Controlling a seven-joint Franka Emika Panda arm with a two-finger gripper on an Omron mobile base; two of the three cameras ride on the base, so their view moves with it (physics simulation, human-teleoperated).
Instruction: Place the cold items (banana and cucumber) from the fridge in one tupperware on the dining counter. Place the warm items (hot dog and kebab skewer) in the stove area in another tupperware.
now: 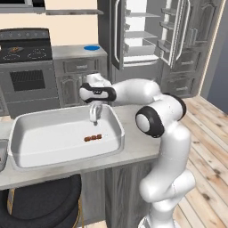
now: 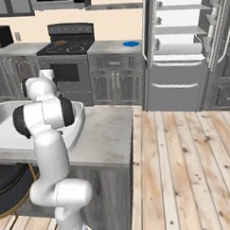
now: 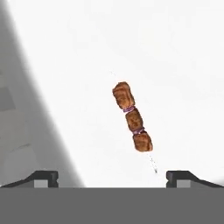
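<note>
The gripper [image 1: 94,116] hangs with its jaws spread wide and nothing between them, pointing down into the white tupperware [image 1: 26,122] on the dining counter [image 1: 138,149]. In the hand view the two fingertips [image 3: 43,177] stand far apart at the bottom edge, and the gap between them holds only the container's bare white floor.

Just below and slightly ahead of the gripper lies the kebab skewer [image 1: 93,138], flat on the floor of the tupperware and clear of the fingers. In the hand view the kebab skewer [image 3: 132,117] sits ahead of the gap and a little toward the right fingertip. Its long axis runs on a slant across that view, from upper left to lower right, so it lies neither in line with the jaws nor square to them. Three brown meat chunks are strung along it, and the thin bare stick pokes out at the end nearest the fingertips.

Further out, beyond the counter, stands the stove [image 1: 24,49], and beside it the fridge [image 1: 147,33] with its doors open.

Judging from this, the skewer is already placed, and the next move is likely a straight lift away from it.
</note>
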